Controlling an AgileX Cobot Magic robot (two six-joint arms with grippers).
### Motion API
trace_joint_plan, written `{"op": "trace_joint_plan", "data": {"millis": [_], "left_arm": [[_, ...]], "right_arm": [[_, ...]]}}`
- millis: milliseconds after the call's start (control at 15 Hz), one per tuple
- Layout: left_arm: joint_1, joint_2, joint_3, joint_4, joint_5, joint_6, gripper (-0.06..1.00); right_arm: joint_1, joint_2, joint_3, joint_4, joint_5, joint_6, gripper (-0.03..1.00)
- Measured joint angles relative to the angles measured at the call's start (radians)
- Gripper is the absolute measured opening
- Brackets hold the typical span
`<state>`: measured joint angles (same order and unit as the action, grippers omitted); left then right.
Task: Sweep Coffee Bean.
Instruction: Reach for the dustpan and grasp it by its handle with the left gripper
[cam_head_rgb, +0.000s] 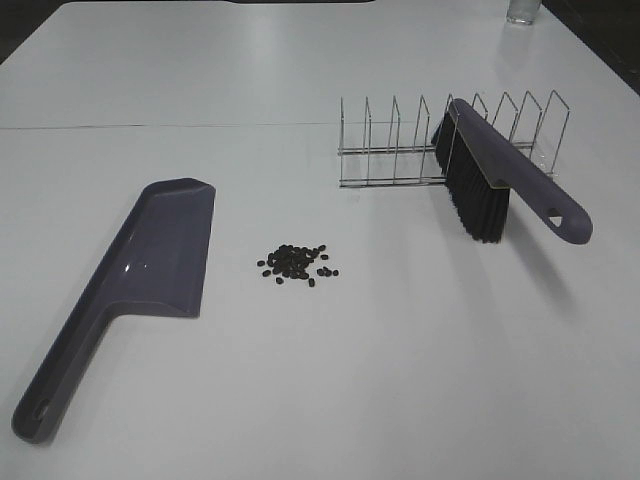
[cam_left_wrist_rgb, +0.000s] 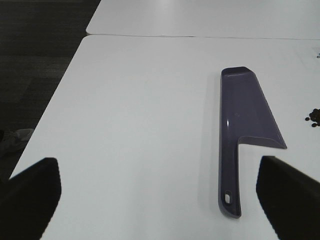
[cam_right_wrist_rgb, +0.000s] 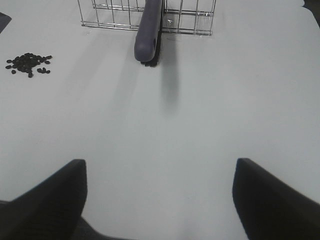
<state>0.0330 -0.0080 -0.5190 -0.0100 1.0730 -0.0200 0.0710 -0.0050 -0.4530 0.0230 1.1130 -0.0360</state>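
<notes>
Both pincers gape empty; the coffee bean heap waits mid-worktop between two tools.

The coffee bean (cam_head_rgb: 298, 264) pile sits loose on the white worktop (cam_head_rgb: 400, 380), just beside the open mouth of the purple dustpan (cam_head_rgb: 150, 265) and well apart from the brush (cam_head_rgb: 500, 180), which leans bristles-down against the wire rack (cam_head_rgb: 400, 140). The left pincer (cam_left_wrist_rgb: 156, 165) is wide open, holding nothing. The dustpan lies ahead of it with the handle end nearer and its long axis running away. The right pincer (cam_right_wrist_rgb: 159, 162) is likewise open and empty, and the brush handle points back toward it, almost in line with its reach. My judgement: the right arm is better placed for the brush and the left for the dustpan, each taking its tool by the handle.
</notes>
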Motion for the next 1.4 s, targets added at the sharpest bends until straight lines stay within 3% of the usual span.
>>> {"op": "trace_joint_plan", "data": {"millis": [1400], "left_arm": [[0.0,0.0,0.0,-0.008,0.0,0.001,0.99]], "right_arm": [[0.0,0.0,0.0,0.0,0.0,0.0,0.7]]}}
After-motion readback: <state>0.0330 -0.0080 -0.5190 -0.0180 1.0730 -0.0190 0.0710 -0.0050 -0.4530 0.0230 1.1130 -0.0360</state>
